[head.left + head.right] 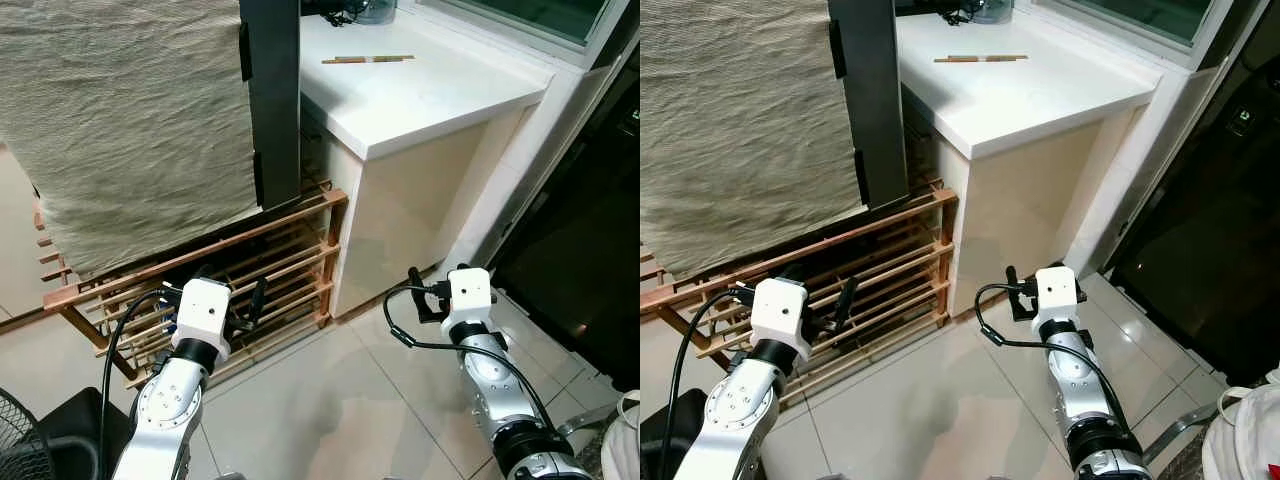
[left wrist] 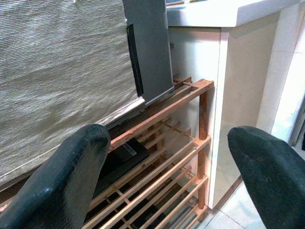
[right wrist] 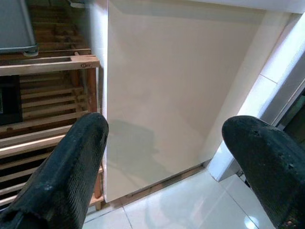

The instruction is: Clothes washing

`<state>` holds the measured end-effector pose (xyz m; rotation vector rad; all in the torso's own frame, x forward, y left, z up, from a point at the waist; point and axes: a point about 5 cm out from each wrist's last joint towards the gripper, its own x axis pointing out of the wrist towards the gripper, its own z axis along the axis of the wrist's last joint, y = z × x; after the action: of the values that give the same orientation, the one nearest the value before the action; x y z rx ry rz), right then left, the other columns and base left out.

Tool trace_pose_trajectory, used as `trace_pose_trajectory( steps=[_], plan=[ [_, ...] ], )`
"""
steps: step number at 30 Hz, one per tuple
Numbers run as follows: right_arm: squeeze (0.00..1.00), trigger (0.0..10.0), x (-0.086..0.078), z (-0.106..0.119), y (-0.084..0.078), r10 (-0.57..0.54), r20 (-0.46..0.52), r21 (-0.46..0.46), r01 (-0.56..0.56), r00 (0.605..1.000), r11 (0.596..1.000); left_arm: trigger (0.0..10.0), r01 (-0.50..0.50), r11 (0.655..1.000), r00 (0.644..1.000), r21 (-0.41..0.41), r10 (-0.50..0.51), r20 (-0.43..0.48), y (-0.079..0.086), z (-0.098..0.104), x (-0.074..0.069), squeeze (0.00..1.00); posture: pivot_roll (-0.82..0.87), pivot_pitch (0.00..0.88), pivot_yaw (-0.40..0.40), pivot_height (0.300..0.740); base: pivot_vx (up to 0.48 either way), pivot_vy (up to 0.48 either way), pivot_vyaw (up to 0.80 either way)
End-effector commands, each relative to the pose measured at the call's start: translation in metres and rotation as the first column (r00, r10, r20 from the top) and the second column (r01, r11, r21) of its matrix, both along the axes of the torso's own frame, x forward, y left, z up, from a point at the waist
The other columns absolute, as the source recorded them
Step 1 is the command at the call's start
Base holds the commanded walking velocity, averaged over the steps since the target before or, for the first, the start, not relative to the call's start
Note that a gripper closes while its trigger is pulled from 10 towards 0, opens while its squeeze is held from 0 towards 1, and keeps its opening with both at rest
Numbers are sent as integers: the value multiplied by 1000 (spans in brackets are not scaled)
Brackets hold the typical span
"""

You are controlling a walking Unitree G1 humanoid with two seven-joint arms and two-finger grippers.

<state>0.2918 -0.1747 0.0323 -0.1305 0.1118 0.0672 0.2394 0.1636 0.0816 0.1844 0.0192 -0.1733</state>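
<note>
Pale glossy tiles (image 1: 340, 410) cover the floor across the lower half of the frame. At the upper left, a beige woven cloth (image 1: 120, 120) hangs over a dark grey appliance (image 1: 272, 100) that stands on a low wooden slatted rack (image 1: 280, 270). Whether this covered appliance is the washing machine cannot be told, and no loose clothes can be made out. Just right of the rack, touching it, stands a cream cabinet (image 1: 410, 210) with a white counter top (image 1: 420, 85); a thin stick (image 1: 368, 59) lies on the counter near the top centre. A dark glass door (image 1: 580, 250) fills the right edge.

Both arms reach forward low over the floor. The left gripper (image 2: 167, 171) points at the rack, its fingers spread wide and empty. The right gripper (image 3: 164, 167) faces the cabinet's side, also spread wide and empty.
</note>
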Motion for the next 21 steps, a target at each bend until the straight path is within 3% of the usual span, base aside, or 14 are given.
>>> trace_pose_trajectory(
  steps=[1,2,3,5,6,9,10,12,14,16,17,19,21],
  plan=[
    [0,10000,26,21,50,271,-32,144,-264,962,954,10000,-227,946,956,-233,171,-237,26,-28,9,0,-66,0,-60,740,0,0,0],
    [0,10000,28,21,53,276,-36,151,-268,960,952,10000,-228,940,957,-253,170,-234,25,-27,11,0,-69,0,-55,740,0,0,0],
    [0,10000,25,30,46,280,21,170,-279,960,945,10000,-186,959,976,-213,154,-157,26,-11,17,0,-51,0,-39,740,0,0,0],
    [0,10000,11,44,32,288,105,176,-303,952,937,10000,-117,984,993,-137,112,-41,28,14,12,0,-37,0,-48,740,0,0,0],
    [0,10000,11,44,32,288,105,176,-303,952,937,10000,-117,984,993,-137,112,-41,28,14,12,0,-37,0,-48,740,0,0,0],
    [0,10000,-17,41,14,288,121,157,-304,950,940,10000,-110,984,994,-138,111,-4,36,25,-20,0,-40,0,-43,740,0,0,0],
    [0,10000,-22,25,14,282,73,148,-290,957,946,10000,-136,972,991,-191,131,-38,35,13,-29,0,-48,0,-46,740,0,0,0],
    [0,10000,-19,11,18,272,35,126,-274,962,953,10000,-190,966,980,-173,177,-87,33,-6,-26,0,-46,0,-42,740,0,0,0],
    [0,10000,-16,9,20,265,29,126,-266,964,956,10000,-205,965,977,-164,193,-89,32,-9,-24,0,-49,0,-43,740,0,0,0],
    [0,10000,3,20,29,225,47,223,-230,973,947,10000,-212,947,977,-242,203,-60,27,-1,-1,0,-49,0,-45,740,0,0,0],
    [0,10000,3,20,29,225,47,223,-230,973,947,10000,-212,947,977,-242,203,-60,27,-1,-1,0,-49,0,-45,740,0,0,0],
    [0,10000,13,52,38,234,170,269,-273,957,924,10000,-190,951,980,-245,197,2,30,22,12,0,-50,0,-44,740,0,0,0],
    [0,10000,10,65,38,240,225,244,-292,945,925,10000,-151,966,986,-207,163,37,30,33,7,0,-46,0,-42,740,0,0,0]
  ],
)
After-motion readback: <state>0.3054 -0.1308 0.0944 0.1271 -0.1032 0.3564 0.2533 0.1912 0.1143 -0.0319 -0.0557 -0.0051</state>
